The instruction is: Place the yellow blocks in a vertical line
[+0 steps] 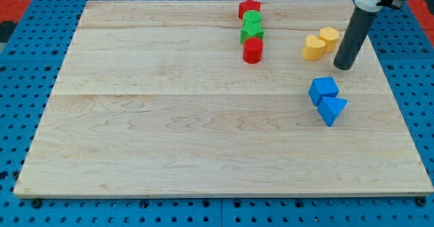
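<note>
Rod (355,34) leans in from the view's top right, my tip (344,67) down on the wooden board (203,139); it carries no fingers. Just left of my tip sit the yellow heart block (313,48) and yellow many-sided block (329,37), touching; no writing is readable.

My pale wooden worktop (169,132) carries a touching column at twelve o'clock: red block (249,9), two green blocks (252,25), red cylinder (252,50). At two o'clock sit two touching yellow blocks (320,43); below them, a blue cube (323,89) touches a blue wedge (331,110).
</note>
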`<action>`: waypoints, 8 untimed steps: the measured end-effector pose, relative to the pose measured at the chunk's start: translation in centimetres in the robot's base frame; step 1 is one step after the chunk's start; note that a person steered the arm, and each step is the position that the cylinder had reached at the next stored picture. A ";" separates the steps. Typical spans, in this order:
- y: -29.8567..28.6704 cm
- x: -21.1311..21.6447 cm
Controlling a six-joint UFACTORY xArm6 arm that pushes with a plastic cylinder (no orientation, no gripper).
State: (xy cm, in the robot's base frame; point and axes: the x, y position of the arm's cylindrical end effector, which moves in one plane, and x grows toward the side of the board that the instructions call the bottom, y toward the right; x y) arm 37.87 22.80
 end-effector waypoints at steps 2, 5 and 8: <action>5.0 -4.3; -0.4 -11.0; -4.0 -7.8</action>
State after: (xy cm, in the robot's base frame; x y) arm 30.05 18.81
